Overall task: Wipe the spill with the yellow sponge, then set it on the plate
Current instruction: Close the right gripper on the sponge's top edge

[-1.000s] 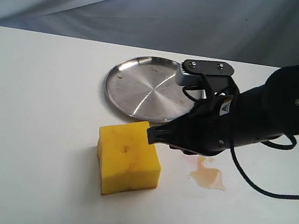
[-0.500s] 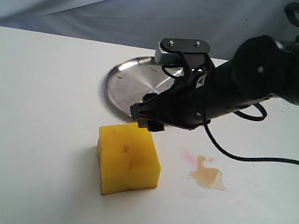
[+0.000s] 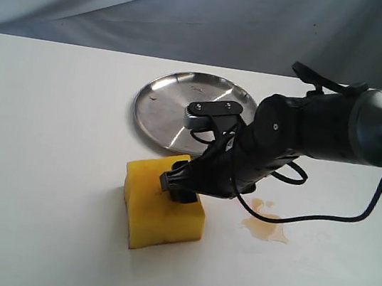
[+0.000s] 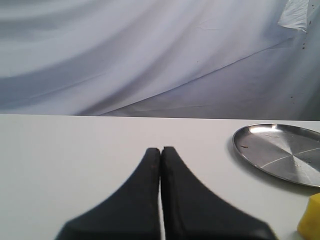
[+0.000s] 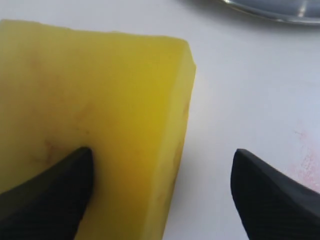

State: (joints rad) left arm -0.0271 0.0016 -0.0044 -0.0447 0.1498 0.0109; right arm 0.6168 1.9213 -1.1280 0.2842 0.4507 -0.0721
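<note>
The yellow sponge (image 3: pixel 159 210) sits on the white table in front of the plate (image 3: pixel 171 108). My right gripper (image 3: pixel 178 189) is open and low over the sponge's near-right top edge. In the right wrist view one finger (image 5: pixel 50 195) lies over the sponge (image 5: pixel 90 105) and the other finger (image 5: pixel 275 195) is over bare table, so the sponge's edge is between them. The tan-brown spill (image 3: pixel 265 226) lies to the right of the sponge, apart from it. My left gripper (image 4: pixel 160 150) is shut on nothing, above bare table, with the plate (image 4: pixel 282 150) off to one side.
A pink-red smear (image 5: pixel 306 162) marks the table beyond the right gripper's outer finger. The right arm's black cable (image 3: pixel 338 215) loops above the table behind the spill. A grey cloth backdrop (image 3: pixel 196 14) hangs behind the table's far edge.
The right arm has swung left from beside the spill, passed over the plate's front rim, and dropped onto the sponge's top. The sponge, plate and spill have not moved.
</note>
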